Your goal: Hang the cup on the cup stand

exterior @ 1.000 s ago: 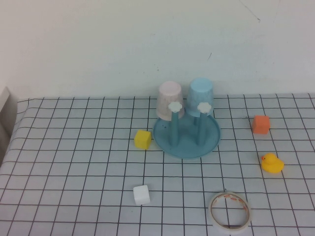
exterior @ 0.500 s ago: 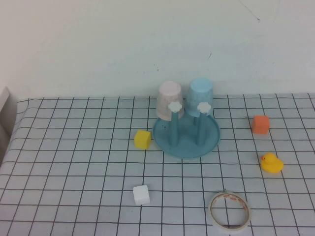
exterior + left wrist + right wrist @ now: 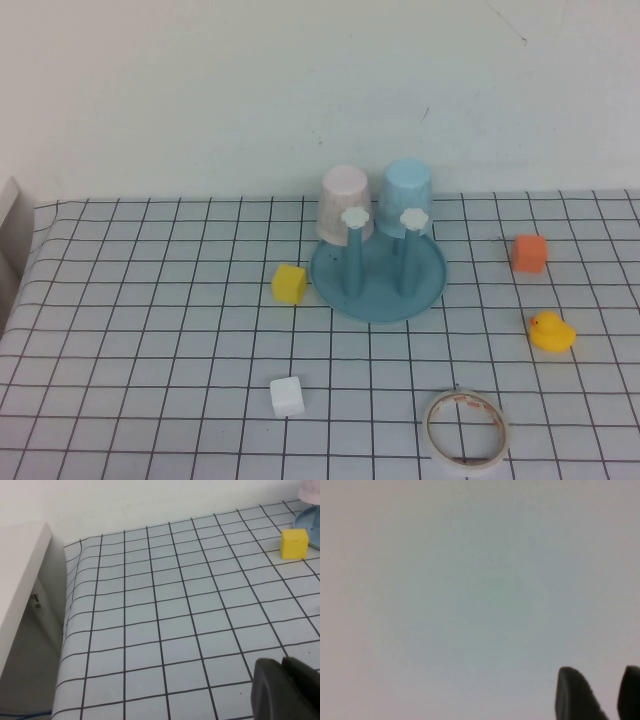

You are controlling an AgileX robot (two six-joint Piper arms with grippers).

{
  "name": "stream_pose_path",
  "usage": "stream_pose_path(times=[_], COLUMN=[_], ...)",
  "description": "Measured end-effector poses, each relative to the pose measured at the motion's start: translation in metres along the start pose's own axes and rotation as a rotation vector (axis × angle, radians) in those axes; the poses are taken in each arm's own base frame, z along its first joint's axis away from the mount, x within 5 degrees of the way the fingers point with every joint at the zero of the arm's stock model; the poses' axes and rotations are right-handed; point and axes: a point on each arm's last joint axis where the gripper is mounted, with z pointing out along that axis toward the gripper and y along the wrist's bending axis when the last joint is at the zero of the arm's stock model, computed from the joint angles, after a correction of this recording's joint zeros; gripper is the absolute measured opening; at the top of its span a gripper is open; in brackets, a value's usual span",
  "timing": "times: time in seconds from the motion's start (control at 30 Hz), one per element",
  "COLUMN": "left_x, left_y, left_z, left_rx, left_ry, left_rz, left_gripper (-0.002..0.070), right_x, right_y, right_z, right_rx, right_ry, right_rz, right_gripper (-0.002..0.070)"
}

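Light blue plastic, the cup [image 3: 408, 197] sits upside down over a rear peg of the cup stand [image 3: 379, 287], beside the pale pink cup [image 3: 345, 201] inverted on the neighbouring peg; you may judge the hanging itself complete. Two front pegs with white flower caps stand bare. Neither arm appears in the high view, so both are clear of the stand. Your left gripper [image 3: 282, 687] shows only in its own wrist view, low over the checked tablecloth [image 3: 150, 330] near the table's left edge, its fingers pressed together with nothing between them; the yellow block [image 3: 294, 543] lies well apart from it. Your right gripper [image 3: 600, 695] faces a blank pale surface, with a gap showing between its two dark fingers and nothing held there. What remains, by my assessment, is no more than parking the arms. The orange block [image 3: 530, 252], rubber duck [image 3: 551, 332], white block [image 3: 287, 396] and tape roll [image 3: 465, 429] lie scattered on the cloth, none touching the stand.
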Motion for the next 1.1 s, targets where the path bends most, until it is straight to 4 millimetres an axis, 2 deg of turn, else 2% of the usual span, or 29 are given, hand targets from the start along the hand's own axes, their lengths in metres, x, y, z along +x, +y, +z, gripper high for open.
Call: stream_pose_path(times=[0.1, 0.27, 0.4, 0.57, 0.67, 0.73, 0.8, 0.87, 0.93, 1.03, 1.1], left_x=[0.000, 0.000, 0.000, 0.000, 0.000, 0.000, 0.000, 0.000, 0.000, 0.000, 0.000], left_y=[0.000, 0.000, 0.000, 0.000, 0.000, 0.000, 0.000, 0.000, 0.000, 0.000, 0.000], left_z=[0.000, 0.000, 0.000, 0.000, 0.000, 0.000, 0.000, 0.000, 0.000, 0.000, 0.000], left_rx=[0.000, 0.000, 0.000, 0.000, 0.000, 0.000, 0.000, 0.000, 0.000, 0.000, 0.000], left_ry=[0.000, 0.000, 0.000, 0.000, 0.000, 0.000, 0.000, 0.000, 0.000, 0.000, 0.000], left_rz=[0.000, 0.000, -0.002, -0.002, -0.002, -0.002, -0.002, -0.002, -0.002, -0.002, -0.002], left_gripper=[-0.0001, -0.0001, -0.0001, -0.0001, -0.0001, -0.0001, -0.0001, -0.0001, -0.0001, -0.0001, -0.0001], right_x=[-0.005, -0.014, -0.016, -0.013, 0.000, 0.011, 0.025, 0.046, 0.073, 0.109, 0.129], right_y=[-0.016, -0.027, -0.030, -0.025, -0.011, 0.008, 0.027, 0.038, 0.039, 0.031, 0.025], right_z=[-0.024, -0.054, -0.068, -0.066, -0.059, -0.054, -0.052, -0.049, -0.049, -0.049, -0.049], right_rx=[0.130, 0.262, 0.292, 0.243, 0.162, 0.059, -0.078, -0.187, -0.239, -0.198, -0.152], right_ry=[-0.072, -0.176, -0.223, -0.231, -0.253, -0.293, -0.258, -0.112, 0.101, 0.340, 0.417], right_rz=[0.146, 0.191, 0.202, 0.169, -0.007, -0.227, -0.360, -0.457, -0.468, -0.430, -0.421], right_gripper=[0.0199, 0.0199, 0.0199, 0.0199, 0.0198, 0.0198, 0.0194, 0.0180, 0.0154, 0.0113, 0.0090])
